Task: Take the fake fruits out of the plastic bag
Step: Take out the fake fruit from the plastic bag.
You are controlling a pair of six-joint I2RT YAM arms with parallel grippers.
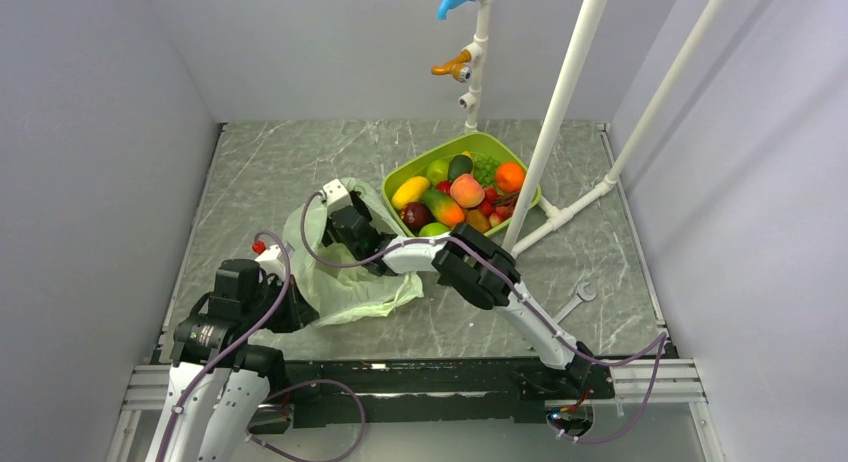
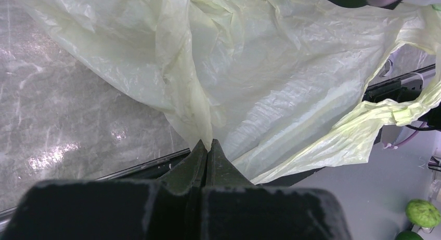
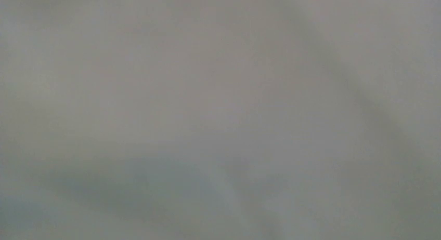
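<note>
The pale-green plastic bag [image 1: 352, 278] lies crumpled on the table at the near left. My left gripper [image 2: 208, 146] is shut on a gathered fold of the plastic bag [image 2: 270, 68] near the table's front edge. My right arm's wrist [image 1: 348, 230] reaches into the bag's open mouth from the right. Its fingers are hidden inside, and the right wrist view shows only blurred grey film. Fake fruits lie in the green tray [image 1: 448, 148]: a peach [image 1: 466, 190], an avocado [image 1: 459, 166], grapes [image 1: 485, 167] and a round green one [image 1: 437, 170]. No fruit shows inside the bag.
White pipes [image 1: 560, 112] rise beside the tray at the right. A wrench [image 1: 578, 297] lies at the near right. A small red thing [image 1: 259, 247] sits by the left arm. Two green fruits [image 2: 422, 213] show at the lower right of the left wrist view.
</note>
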